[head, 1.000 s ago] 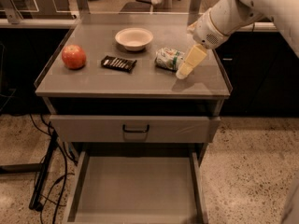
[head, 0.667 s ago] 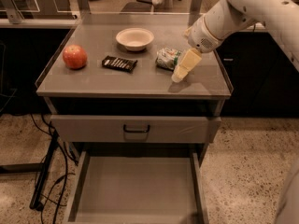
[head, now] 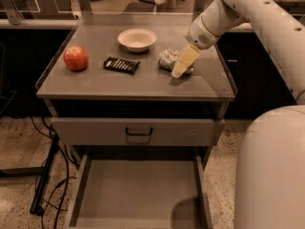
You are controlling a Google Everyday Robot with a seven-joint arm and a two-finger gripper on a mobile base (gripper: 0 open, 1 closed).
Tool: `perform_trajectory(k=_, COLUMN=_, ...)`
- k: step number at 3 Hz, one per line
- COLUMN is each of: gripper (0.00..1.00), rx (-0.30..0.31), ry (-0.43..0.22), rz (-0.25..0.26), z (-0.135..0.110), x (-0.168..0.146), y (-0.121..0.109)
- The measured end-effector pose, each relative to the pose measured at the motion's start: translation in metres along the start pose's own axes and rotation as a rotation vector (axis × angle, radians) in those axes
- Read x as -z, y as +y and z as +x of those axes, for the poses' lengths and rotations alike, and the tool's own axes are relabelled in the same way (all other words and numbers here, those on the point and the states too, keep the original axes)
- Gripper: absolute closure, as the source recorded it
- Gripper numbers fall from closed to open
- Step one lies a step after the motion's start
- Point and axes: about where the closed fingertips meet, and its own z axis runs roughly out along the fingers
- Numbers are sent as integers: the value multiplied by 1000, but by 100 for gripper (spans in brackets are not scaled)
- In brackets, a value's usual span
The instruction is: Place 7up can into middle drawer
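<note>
The 7up can [head: 167,59] lies on its side on the cabinet top, right of centre; it is silvery-white with green markings. My gripper [head: 179,71] comes down from the upper right on the white arm and sits right against the can's right side, partly covering it. The middle drawer [head: 138,194] is pulled out below, low in the view, with a bare grey floor and low side walls.
On the cabinet top [head: 95,82] are a red apple [head: 76,57] at the left, a dark flat snack bar [head: 122,65] in the middle and a white bowl [head: 137,38] at the back. A shut drawer front with a black handle [head: 138,131] sits above the open drawer. Cables [head: 47,185] lie on the floor at the left.
My gripper has moved left and a little toward the camera, coming up to the can's right side. The can and the other objects have not moved.
</note>
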Motion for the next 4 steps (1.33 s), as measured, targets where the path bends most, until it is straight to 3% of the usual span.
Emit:
perform_trajectory(k=2, gripper=0, rx=-25, ry=11, rz=-17, z=4, x=-13, y=-16)
perform_trajectory(k=3, gripper=2, rx=-32, ry=11, rz=-10, z=11, x=-13, y=-7)
perform_trajectory(k=4, gripper=24, rx=-32, ry=12, rz=-14, z=12, x=-14, y=-6)
